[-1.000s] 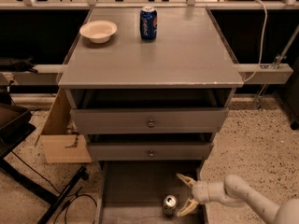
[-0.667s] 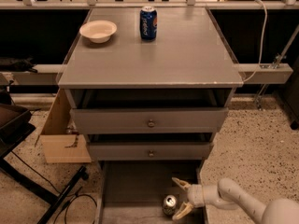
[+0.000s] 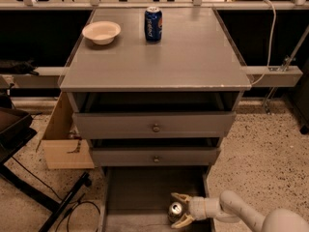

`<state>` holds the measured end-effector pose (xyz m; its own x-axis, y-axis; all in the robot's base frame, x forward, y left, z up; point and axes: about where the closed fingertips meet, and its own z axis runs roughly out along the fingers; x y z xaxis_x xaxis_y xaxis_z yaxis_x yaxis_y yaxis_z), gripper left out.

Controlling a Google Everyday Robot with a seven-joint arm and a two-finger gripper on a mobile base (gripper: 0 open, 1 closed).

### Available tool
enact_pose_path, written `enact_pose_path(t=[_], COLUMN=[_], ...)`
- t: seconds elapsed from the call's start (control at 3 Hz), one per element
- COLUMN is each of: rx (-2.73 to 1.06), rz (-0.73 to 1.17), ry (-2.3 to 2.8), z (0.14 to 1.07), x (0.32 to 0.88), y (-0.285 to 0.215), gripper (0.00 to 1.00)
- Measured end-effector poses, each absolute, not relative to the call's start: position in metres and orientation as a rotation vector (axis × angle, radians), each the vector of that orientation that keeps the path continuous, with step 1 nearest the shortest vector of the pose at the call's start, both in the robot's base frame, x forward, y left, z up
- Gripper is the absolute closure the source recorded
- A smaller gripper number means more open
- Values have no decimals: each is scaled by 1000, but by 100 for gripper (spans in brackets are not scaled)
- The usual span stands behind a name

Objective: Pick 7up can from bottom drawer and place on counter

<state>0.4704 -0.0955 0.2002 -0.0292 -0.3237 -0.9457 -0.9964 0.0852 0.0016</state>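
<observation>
The 7up can (image 3: 175,210) stands upright on the floor of the open bottom drawer (image 3: 140,187), near its right front; I see mostly its silver top. My gripper (image 3: 177,210) reaches in from the lower right, open, with one fingertip (image 3: 176,196) behind the can and the other in front of it, so the can sits between them. The counter (image 3: 164,52) is the broad grey top of the cabinet above.
A blue Pepsi can (image 3: 153,23) and a white bowl (image 3: 101,32) stand at the back of the counter. Two knobbed drawers (image 3: 154,125) are closed above the open one. A cardboard box (image 3: 63,139) and a black stand leg (image 3: 58,207) lie left of the cabinet.
My gripper has moved left inside the drawer, and its open fingers now straddle the can instead of standing just right of it.
</observation>
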Motion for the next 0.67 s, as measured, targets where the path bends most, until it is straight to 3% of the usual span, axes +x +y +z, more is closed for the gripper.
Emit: enact_pose_path(t=[0.67], rx=[-1393], rz=[978], ry=[1483], z=[196], x=[464], y=[-78], gripper=[65])
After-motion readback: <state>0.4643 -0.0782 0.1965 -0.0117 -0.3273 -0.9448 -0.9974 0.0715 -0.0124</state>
